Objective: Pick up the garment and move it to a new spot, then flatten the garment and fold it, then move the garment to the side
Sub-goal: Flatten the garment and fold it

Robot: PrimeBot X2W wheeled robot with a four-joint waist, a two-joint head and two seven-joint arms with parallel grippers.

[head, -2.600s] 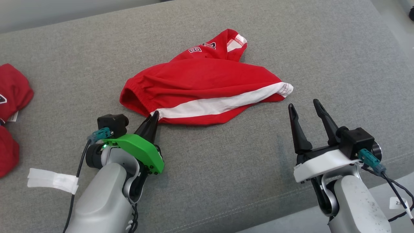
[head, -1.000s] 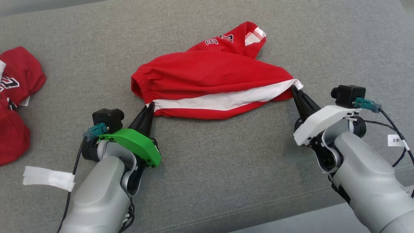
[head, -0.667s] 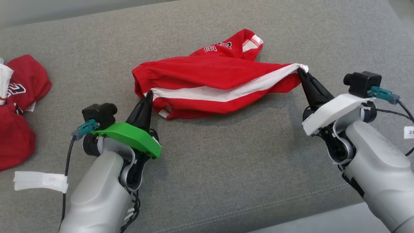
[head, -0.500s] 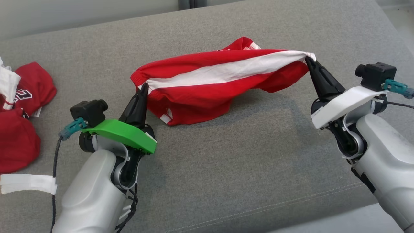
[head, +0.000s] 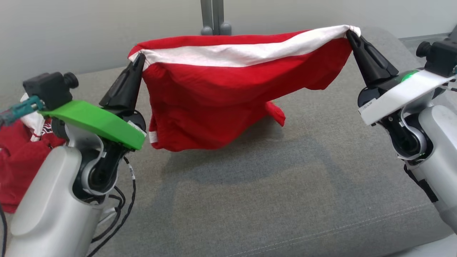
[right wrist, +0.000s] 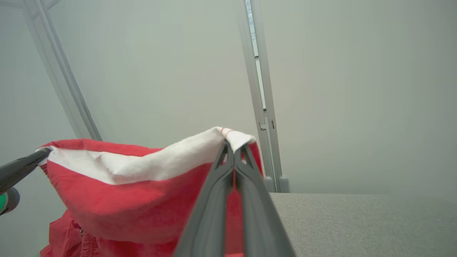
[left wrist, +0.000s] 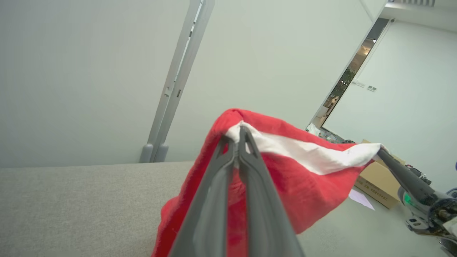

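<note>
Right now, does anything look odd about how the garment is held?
Nothing damaged. The red garment hangs bunched, not flat, between the left pincer and right pincer, both shut on its white stripe; one flap dangles toward the grey couch.

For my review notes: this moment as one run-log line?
phase: pick-up | left gripper: shut on red garment | right gripper: shut on red garment | garment: stretched between both, hanging over grey cushion

The left pincer point(head: 140, 59), two long tapering black fingers, is mounted on a bright green wrist plate point(head: 96, 119), with a boxy black camera point(head: 50, 89) and teal plug point(head: 19, 106) left of that plate, black cables point(head: 123, 200) and a silver-grey forearm point(head: 50, 203) below it, and, far to its right, the matching right pincer point(head: 350, 34) on a white plate point(head: 396, 96).
</note>
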